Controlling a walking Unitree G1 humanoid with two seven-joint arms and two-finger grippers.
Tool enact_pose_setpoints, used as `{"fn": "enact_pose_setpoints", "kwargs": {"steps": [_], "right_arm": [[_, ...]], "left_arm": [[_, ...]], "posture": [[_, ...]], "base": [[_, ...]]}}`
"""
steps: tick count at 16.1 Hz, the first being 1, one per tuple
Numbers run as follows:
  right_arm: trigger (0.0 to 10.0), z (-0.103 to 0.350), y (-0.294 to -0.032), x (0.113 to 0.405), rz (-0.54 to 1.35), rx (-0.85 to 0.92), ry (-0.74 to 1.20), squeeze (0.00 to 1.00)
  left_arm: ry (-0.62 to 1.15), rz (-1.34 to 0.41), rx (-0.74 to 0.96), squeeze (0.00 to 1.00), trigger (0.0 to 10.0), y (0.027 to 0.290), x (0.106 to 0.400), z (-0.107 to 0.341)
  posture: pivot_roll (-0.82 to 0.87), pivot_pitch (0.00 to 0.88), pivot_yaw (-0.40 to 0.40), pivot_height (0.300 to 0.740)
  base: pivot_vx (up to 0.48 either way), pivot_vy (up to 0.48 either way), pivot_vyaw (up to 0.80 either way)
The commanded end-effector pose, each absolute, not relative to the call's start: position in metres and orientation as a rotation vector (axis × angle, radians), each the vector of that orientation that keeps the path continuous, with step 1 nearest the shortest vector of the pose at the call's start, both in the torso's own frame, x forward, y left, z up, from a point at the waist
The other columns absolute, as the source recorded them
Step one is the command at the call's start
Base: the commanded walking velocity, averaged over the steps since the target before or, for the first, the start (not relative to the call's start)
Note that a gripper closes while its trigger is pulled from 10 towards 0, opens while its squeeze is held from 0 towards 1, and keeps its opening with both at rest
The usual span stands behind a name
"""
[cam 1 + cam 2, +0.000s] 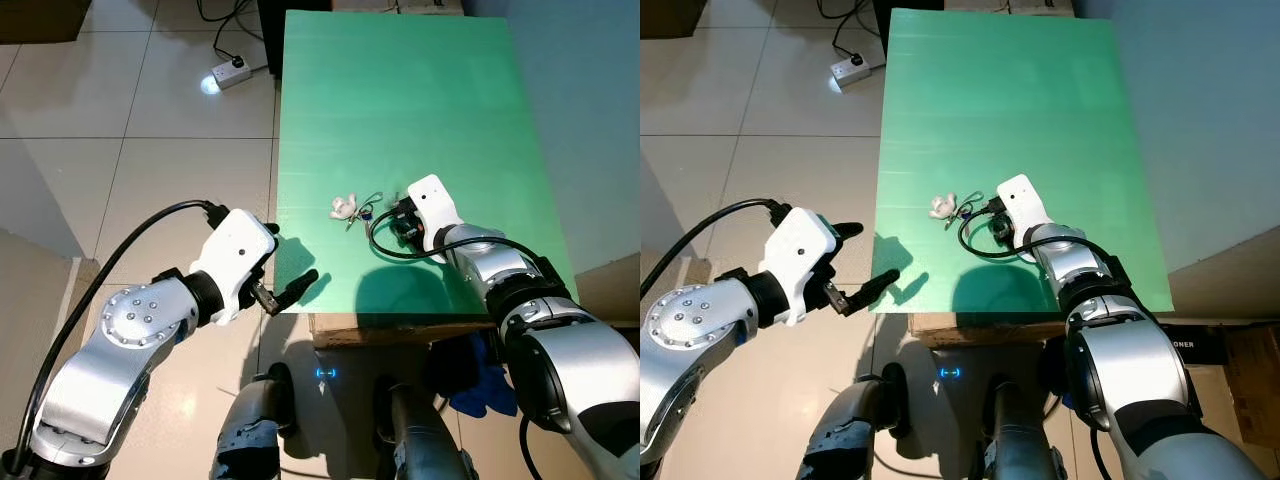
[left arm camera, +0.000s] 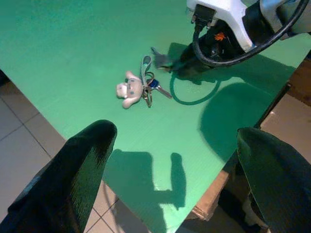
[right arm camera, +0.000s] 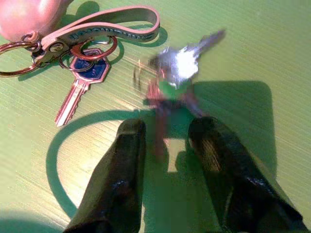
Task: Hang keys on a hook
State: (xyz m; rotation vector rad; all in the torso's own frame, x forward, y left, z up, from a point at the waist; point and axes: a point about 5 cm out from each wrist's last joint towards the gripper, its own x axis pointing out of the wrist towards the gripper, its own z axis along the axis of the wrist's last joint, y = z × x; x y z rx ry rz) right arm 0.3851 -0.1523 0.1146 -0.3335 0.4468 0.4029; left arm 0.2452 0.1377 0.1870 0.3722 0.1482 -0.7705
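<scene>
A bunch of keys [image 1: 364,212] with a small white plush charm [image 1: 343,208] lies on the green table [image 1: 400,100], towards its front. In the right wrist view a blue-headed key [image 3: 82,82] and a strap [image 3: 112,26] lie flat, and a silver key [image 3: 187,60] is blurred just ahead of the fingertips. My right gripper [image 3: 165,131] rests low on the table against the keys, narrowly open, with part of the bunch in the gap. My left gripper [image 1: 290,258] hovers open at the table's front left edge, off to the side of the keys [image 2: 150,87].
A white power strip [image 1: 230,72] with cables lies on the tiled floor beyond the table's left side. A cardboard box edge [image 1: 400,330] shows under the table's front. A blue cloth [image 1: 480,385] lies on the floor by my right leg.
</scene>
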Motion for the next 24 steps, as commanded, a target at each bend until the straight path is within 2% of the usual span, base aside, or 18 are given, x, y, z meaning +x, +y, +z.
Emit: {"fn": "enact_pose_setpoints", "kwargs": {"steps": [1,11,15,20,21,22,24], "right_arm": [[0.0,0.111,-0.152,0.384,0.409,-0.333,0.469,0.00],[0.0,0.114,-0.156,0.385,0.398,-0.332,0.462,0.00],[0.0,0.116,-0.156,0.386,0.389,-0.323,0.437,0.00],[0.0,0.125,-0.166,0.389,0.309,-0.234,0.317,0.00],[0.0,0.128,-0.169,0.389,0.273,-0.186,0.261,0.00],[0.0,0.130,-0.170,0.389,0.258,-0.168,0.237,0.00],[0.0,0.133,-0.174,0.387,0.206,-0.109,0.130,0.00]], "left_arm": [[0.166,-0.808,0.369,0.00,10.0,0.135,0.239,0.184],[0.167,-0.824,0.371,0.00,10.0,0.133,0.239,0.181],[0.156,-0.815,0.376,0.00,10.0,0.132,0.240,0.179],[0.124,-0.701,0.377,0.00,10.0,0.133,0.247,0.168],[0.104,-0.638,0.359,0.00,10.0,0.133,0.253,0.166],[0.096,-0.611,0.354,0.00,10.0,0.133,0.255,0.165],[0.041,-0.488,0.312,0.00,10.0,0.136,0.267,0.164]], "posture": [[0.06,0.391,0.013,0.718],[0.04,0.387,0.006,0.718],[0.03,0.353,0.006,0.718],[0.00,0.213,0.013,0.718],[-0.01,0.142,0.026,0.718],[-0.01,0.131,0.031,0.718],[-0.03,0.040,0.058,0.718]], "base": [[0.000,0.000,0.00],[0.000,0.000,0.00],[0.000,0.000,0.00],[0.000,0.000,0.00],[0.000,0.000,0.00],[0.000,0.000,0.00],[0.000,0.000,0.00]]}}
